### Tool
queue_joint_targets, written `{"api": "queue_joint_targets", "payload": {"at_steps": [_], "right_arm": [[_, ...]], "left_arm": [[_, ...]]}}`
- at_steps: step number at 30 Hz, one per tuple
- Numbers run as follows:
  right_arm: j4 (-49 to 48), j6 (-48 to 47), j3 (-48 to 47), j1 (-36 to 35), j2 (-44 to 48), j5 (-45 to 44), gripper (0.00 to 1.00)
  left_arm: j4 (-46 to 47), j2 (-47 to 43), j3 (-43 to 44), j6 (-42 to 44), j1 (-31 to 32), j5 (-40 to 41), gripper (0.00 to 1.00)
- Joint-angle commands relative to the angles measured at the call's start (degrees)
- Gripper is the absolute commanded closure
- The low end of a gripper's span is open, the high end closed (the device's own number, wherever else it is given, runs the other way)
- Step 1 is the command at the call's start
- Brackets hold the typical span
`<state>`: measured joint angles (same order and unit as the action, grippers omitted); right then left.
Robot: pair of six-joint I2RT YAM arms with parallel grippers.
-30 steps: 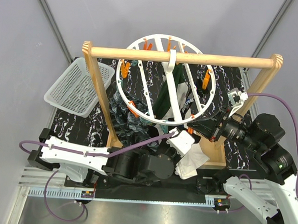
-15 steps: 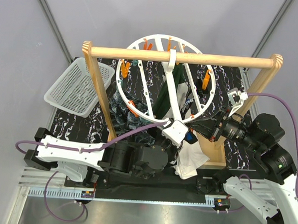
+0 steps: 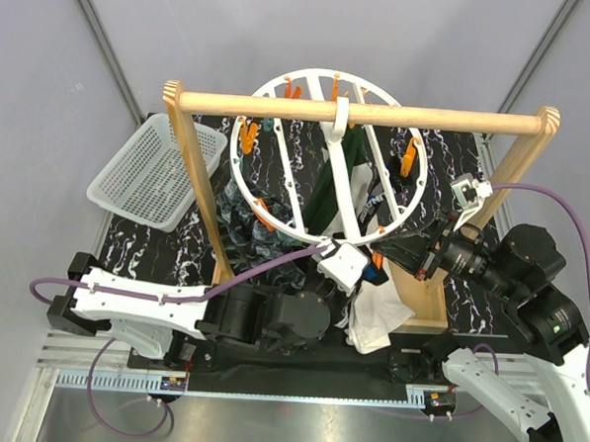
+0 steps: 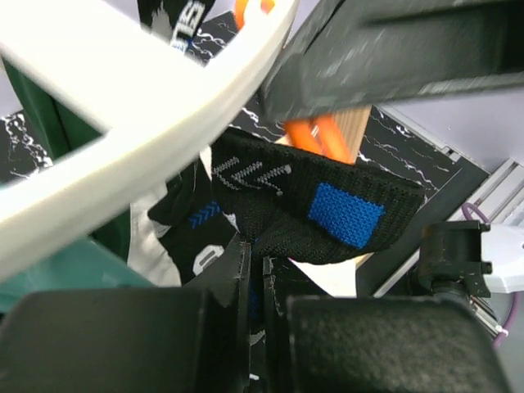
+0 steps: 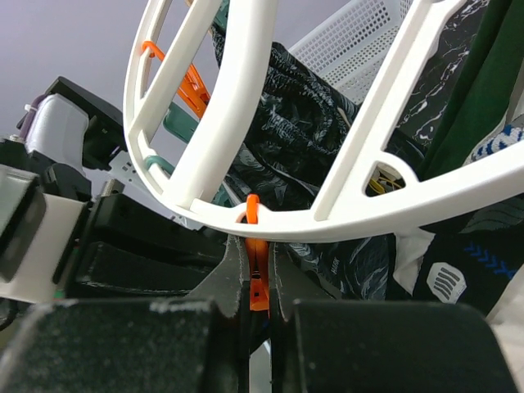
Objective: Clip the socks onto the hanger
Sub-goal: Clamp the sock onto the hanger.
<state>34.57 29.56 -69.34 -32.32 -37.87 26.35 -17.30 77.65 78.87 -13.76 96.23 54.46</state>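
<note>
Black sock (image 4: 327,209) sits pinched in my left gripper (image 4: 255,274), held just under the hanger (image 5: 205,147) rim. My right gripper (image 5: 256,254) squeezes an orange peg (image 5: 253,211) there, I judge to spread its mouth for the cuff.

Left gripper (image 4: 255,266) pinching black sock (image 4: 282,201) with blue patch, orange peg (image 4: 315,135) above, white hanger (image 4: 147,123) overhead.
</note>
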Motion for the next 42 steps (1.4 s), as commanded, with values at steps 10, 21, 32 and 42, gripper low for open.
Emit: {"api": "queue_joint_targets", "payload": {"at_steps": [10,21,32,42], "right_arm": [[-0.2,0.0,-3.9,0.0,0.3,-3.4,1.0],[-1.4,-0.5,-3.0,0.0,-1.0,-1.7,1.0],[-1.7,-1.0,-2.6,0.0,-1.1,-1.1,1.0],[-2.6,-0.6,-1.8,0.0,-1.5,-0.9,1.0]], "left_arm": [[24.5,-10.6,-17.7,6.6,-0.3,-4.0,1.0],[14.2,-3.8,-7.2,3.0,-0.3,-1.2,1.0],[9.5,-5.9,-4.4,-4.6,-0.3,-0.6,1.0],[9.9,-5.9,-3.0,-6.1,-0.3,-3.1,1.0]]}}
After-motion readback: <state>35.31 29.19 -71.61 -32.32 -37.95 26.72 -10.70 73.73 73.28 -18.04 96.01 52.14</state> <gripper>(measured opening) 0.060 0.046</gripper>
